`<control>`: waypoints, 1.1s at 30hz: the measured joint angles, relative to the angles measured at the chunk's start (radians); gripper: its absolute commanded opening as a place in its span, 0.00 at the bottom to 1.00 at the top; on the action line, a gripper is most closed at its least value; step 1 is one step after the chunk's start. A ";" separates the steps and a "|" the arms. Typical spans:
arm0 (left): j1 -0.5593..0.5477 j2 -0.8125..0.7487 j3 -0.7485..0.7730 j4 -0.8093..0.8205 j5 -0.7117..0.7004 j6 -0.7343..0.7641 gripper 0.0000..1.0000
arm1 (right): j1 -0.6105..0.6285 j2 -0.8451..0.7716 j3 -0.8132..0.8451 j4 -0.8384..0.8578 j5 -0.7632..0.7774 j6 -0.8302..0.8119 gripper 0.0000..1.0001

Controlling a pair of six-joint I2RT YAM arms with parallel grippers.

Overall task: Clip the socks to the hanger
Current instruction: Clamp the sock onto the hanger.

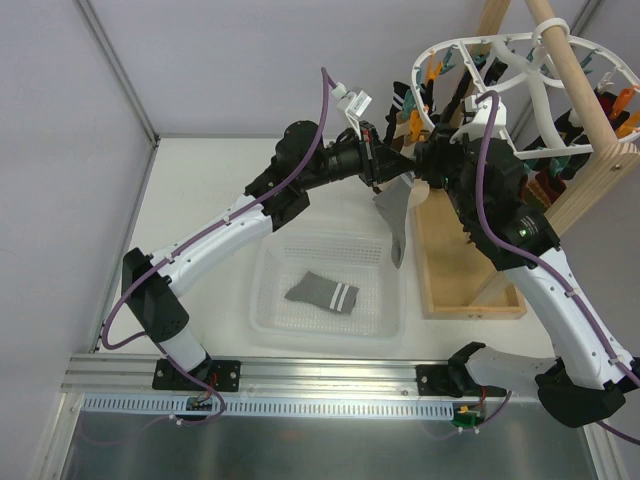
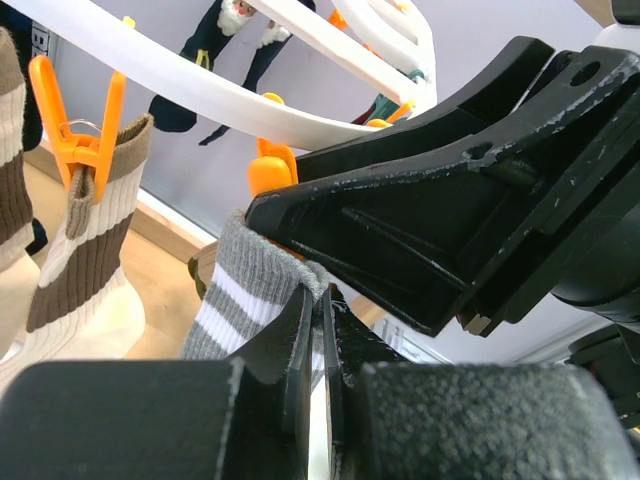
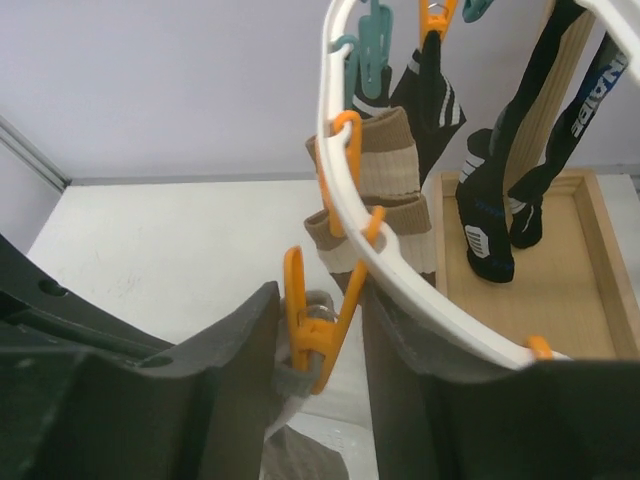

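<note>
One grey sock with two white stripes hangs from its cuff over the basket. My left gripper is shut on that cuff, just below the white hanger. An orange clip on the hanger's rim has its jaws closed on the grey cuff. My right gripper straddles the clip's handles, open, with a narrow gap on each side. The second grey sock lies flat in the basket.
A clear plastic basket sits in front of the arms. A wooden tray base and sloping wooden pole carry the hanger. Beige striped socks and black socks hang from neighbouring clips close by.
</note>
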 measured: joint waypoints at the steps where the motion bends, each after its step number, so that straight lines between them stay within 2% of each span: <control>1: 0.000 0.000 0.000 0.000 0.000 0.000 0.00 | 0.000 0.002 0.002 0.000 -0.003 0.003 0.45; 2: 0.000 0.000 -0.002 0.001 -0.001 0.000 0.00 | 0.000 0.004 0.004 -0.003 -0.003 0.003 0.47; 3: 0.001 -0.001 -0.006 0.003 -0.002 0.001 0.00 | 0.000 0.005 0.005 -0.003 -0.003 0.004 0.55; 5: 0.006 -0.002 -0.018 0.007 -0.003 0.002 0.00 | 0.000 0.005 0.006 -0.008 -0.010 0.011 0.61; 6: 0.009 -0.003 -0.025 0.008 -0.004 0.002 0.00 | 0.001 0.005 0.006 -0.014 -0.014 0.012 0.67; 12: 0.024 -0.004 -0.056 0.011 -0.013 0.008 0.00 | 0.002 0.006 0.043 -0.047 -0.048 0.037 0.79; 23: 0.058 -0.007 -0.077 0.022 -0.027 0.060 0.00 | 0.002 -0.030 0.106 -0.127 -0.161 0.087 0.81; 33: 0.072 0.012 -0.053 0.021 -0.027 0.125 0.00 | 0.002 -0.102 0.108 -0.261 -0.130 -0.006 0.81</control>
